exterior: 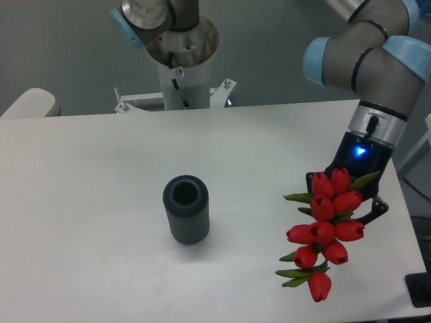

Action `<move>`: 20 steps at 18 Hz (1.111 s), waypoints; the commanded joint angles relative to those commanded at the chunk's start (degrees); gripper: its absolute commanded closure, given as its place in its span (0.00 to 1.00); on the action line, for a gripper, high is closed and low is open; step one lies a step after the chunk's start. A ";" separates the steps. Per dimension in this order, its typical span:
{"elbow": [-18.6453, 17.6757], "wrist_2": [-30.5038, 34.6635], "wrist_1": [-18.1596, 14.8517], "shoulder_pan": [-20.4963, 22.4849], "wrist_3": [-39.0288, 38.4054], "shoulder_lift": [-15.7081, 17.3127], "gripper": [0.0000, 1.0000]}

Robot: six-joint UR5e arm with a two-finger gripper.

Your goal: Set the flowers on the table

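Gripper (pixel 350 195) is clutching the flowers (pixel 324 232) near the tabletop's (pixel 101 202) right edge, well apart from the vase (pixel 186 209), probably for laying them flat.

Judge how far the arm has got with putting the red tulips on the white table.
Done: the bunch of red tulip buds with green leaves is out of the dark grey ribbed cylinder vase, which stands empty. In hand: the two-finger gripper seems to hold it over the flat white tabletop, right side. Left: whether it touches down is unclear; release it.
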 joint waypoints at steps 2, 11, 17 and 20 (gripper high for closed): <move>0.00 0.09 0.00 -0.09 0.00 0.00 0.73; 1.84 0.79 0.18 0.18 0.35 -0.61 0.74; 1.41 6.93 0.09 0.53 5.88 -0.09 0.74; 1.32 7.82 0.00 0.62 6.24 0.09 0.74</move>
